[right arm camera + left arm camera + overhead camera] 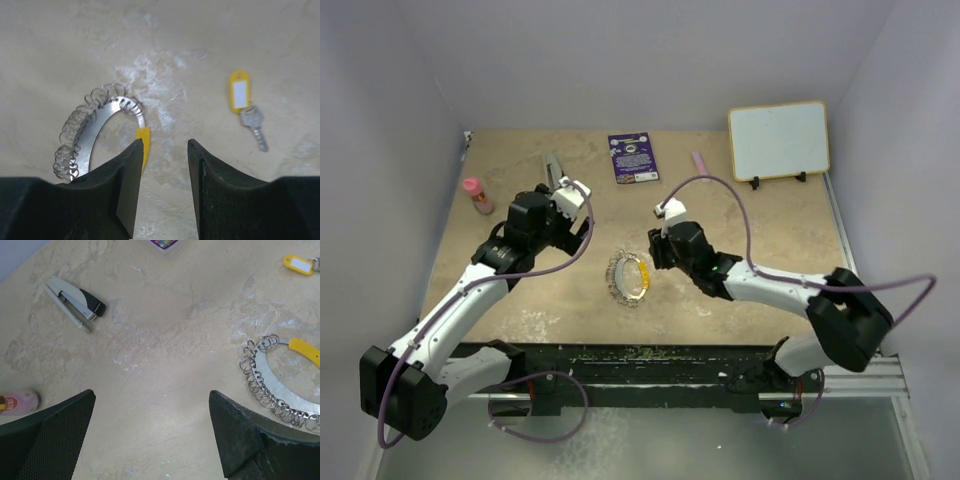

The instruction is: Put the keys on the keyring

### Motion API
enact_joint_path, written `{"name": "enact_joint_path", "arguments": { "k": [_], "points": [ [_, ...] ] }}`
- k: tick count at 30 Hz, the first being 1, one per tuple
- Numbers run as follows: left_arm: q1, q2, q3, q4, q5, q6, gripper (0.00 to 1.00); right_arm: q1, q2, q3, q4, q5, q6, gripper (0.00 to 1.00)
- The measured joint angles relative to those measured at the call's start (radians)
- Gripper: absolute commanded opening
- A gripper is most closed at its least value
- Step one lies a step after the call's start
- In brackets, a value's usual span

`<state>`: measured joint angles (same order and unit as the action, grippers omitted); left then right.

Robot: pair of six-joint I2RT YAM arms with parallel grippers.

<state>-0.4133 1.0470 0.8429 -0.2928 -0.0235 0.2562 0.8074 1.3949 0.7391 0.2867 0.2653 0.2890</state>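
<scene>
The keyring (pixel 629 278) is a flat silvery crescent with a yellow end and several small wire loops along its rim. It lies mid-table and also shows in the left wrist view (pixel 280 390) and the right wrist view (pixel 100 125). One silvery key (pixel 255 127) on a yellow tag (pixel 240 92) lies loose on the table, right of the ring; its tag shows far off in the left wrist view (pixel 298 263). My right gripper (pixel 165 144) is open and empty, hovering just beside the ring's yellow end (pixel 658 250). My left gripper (pixel 152 395) is open and empty over bare table, left of the ring (pixel 565 200).
A grey-and-black stapler (pixel 75 302) lies at the back left (pixel 552 170). A small pink bottle (pixel 476 195) stands near the left edge. A purple card (pixel 633 157), a pink stick (pixel 700 160) and a small whiteboard (pixel 779 140) are at the back. Walls enclose three sides.
</scene>
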Motion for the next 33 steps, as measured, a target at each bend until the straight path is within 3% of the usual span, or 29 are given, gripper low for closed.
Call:
{"name": "enact_joint_path", "arguments": {
  "k": [5,15,17,28,33],
  "points": [
    [0.000,0.008,-0.014,-0.010,-0.009,0.010,0.98,0.060,0.182,0.046,0.025,-0.032,0.029,0.44],
    [0.014,-0.065,-0.037,-0.010,-0.014,0.017,0.98,0.126,0.400,0.338,0.001,0.006,0.094,0.43],
    [0.022,-0.062,-0.038,-0.013,-0.014,0.017,0.98,0.130,0.426,0.376,-0.016,0.016,0.105,0.39],
    [0.049,-0.062,-0.038,-0.016,0.007,0.017,0.98,0.135,0.531,0.476,-0.198,0.113,0.185,0.39],
    [0.059,-0.062,-0.038,-0.019,0.021,0.017,0.98,0.135,0.563,0.516,-0.259,0.142,0.210,0.33]
  ]
}}
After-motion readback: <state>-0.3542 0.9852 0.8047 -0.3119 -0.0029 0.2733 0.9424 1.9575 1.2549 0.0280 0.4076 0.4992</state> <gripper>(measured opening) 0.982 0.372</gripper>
